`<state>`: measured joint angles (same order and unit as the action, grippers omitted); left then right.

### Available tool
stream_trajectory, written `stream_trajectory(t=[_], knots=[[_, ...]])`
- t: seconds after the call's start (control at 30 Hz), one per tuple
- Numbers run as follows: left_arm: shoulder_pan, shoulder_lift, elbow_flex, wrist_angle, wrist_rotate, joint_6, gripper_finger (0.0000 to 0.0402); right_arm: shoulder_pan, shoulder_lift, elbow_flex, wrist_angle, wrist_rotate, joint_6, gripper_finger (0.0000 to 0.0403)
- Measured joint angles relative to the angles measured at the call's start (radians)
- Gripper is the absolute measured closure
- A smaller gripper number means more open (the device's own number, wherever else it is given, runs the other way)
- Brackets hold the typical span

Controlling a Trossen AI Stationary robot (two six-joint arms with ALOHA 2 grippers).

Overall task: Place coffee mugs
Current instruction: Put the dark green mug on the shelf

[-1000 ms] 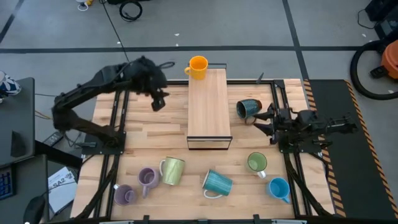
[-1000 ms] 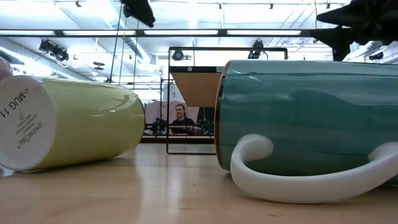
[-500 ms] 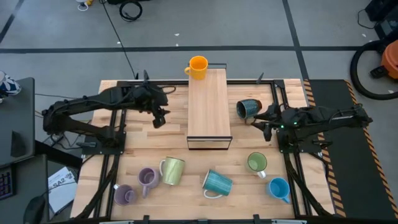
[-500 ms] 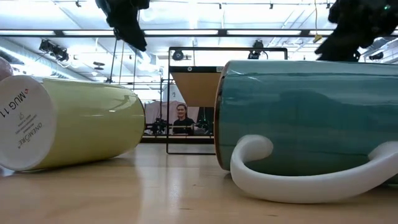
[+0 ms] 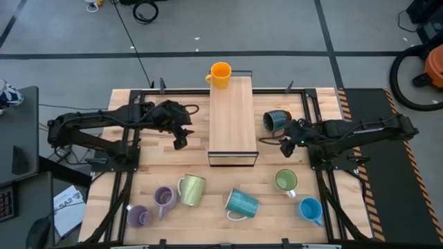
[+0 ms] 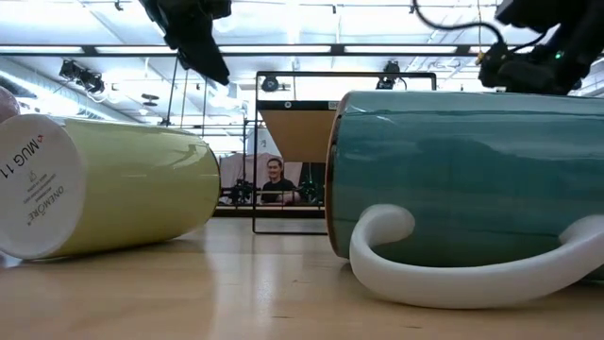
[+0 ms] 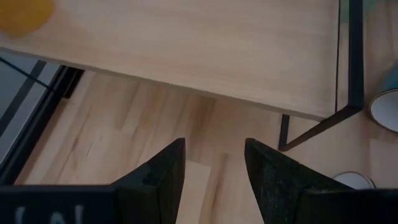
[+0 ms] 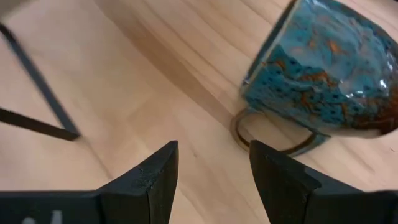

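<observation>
The orange mug (image 5: 220, 75) stands upright on the far end of the wooden shelf (image 5: 232, 117). A dark teal mug (image 5: 275, 121) lies on its side right of the shelf, its handle (image 8: 273, 140) on the table. Along the near edge are two lilac mugs (image 5: 164, 197) (image 5: 137, 216), the yellow-green mug (image 5: 192, 189), the ribbed teal mug (image 5: 241, 203), the green mug (image 5: 286, 181) and the blue mug (image 5: 311, 209). My left gripper (image 5: 181, 142) hangs open left of the shelf. My right gripper (image 5: 284, 147) is open just near-side of the dark teal mug (image 8: 323, 68), touching nothing.
The shelf's dark metal frame (image 5: 232, 160) stands between the two grippers. In the low view the yellow-green mug (image 6: 113, 194) and ribbed teal mug (image 6: 462, 179) lie on their sides close to the camera. Bare table lies on both sides of the shelf.
My left gripper has come down and toward the near edge, along the shelf's left side, as its arm lowered. My right gripper has come down toward the table and turned, below the dark teal mug. No mug has moved.
</observation>
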<state>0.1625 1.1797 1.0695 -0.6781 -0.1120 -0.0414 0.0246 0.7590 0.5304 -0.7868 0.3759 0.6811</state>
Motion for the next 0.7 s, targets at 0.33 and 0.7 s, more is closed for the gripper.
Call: stream_trajectory(t=[0.33,0.7], knots=[[-0.006,0.000,0.000,0.007,-0.001,0.000,0.0230,-0.065,0.147,0.000,0.004,-0.003,-0.002,0.0200],[-0.005,0.000,0.000,0.011,0.000,0.000,0.0230,-0.112,0.302,-0.001,0.077,-0.011,-0.045,0.0199]])
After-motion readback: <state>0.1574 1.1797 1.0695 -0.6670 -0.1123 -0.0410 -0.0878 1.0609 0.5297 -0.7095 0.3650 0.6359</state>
